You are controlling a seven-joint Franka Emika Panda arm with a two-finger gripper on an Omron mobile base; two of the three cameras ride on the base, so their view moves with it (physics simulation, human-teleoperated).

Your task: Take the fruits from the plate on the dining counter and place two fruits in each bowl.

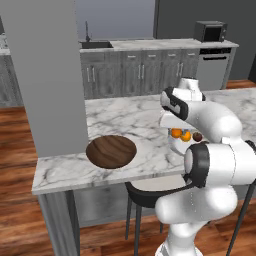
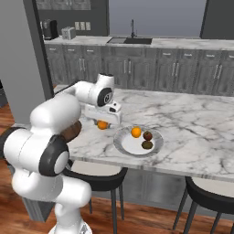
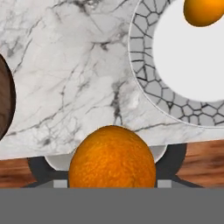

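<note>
My gripper (image 2: 102, 121) is shut on a bright orange fruit (image 2: 102, 124), held just above the dining counter (image 2: 192, 119) between the plate (image 2: 123, 145) and the dark brown bowl (image 1: 111, 151). From the hand, that fruit (image 3: 112, 157) bulges at the bottom and the fingertips show on either side of it. The plate (image 3: 148, 83) lies to the upper right there, with another orange fruit (image 3: 204, 11) on it. Three fruits rest on the plate: an orange one (image 2: 136, 132), a reddish-brown one (image 2: 147, 135) and an olive-brown one (image 2: 147, 145). My arm hides most of the plate in the left base view.
A wide grey pillar (image 1: 47, 75) stands at the counter's left end. Dark stools (image 2: 98, 176) (image 2: 210, 194) sit under the counter's near edge. Grey kitchen cabinets with a sink and a microwave (image 1: 210, 31) line the back wall.
</note>
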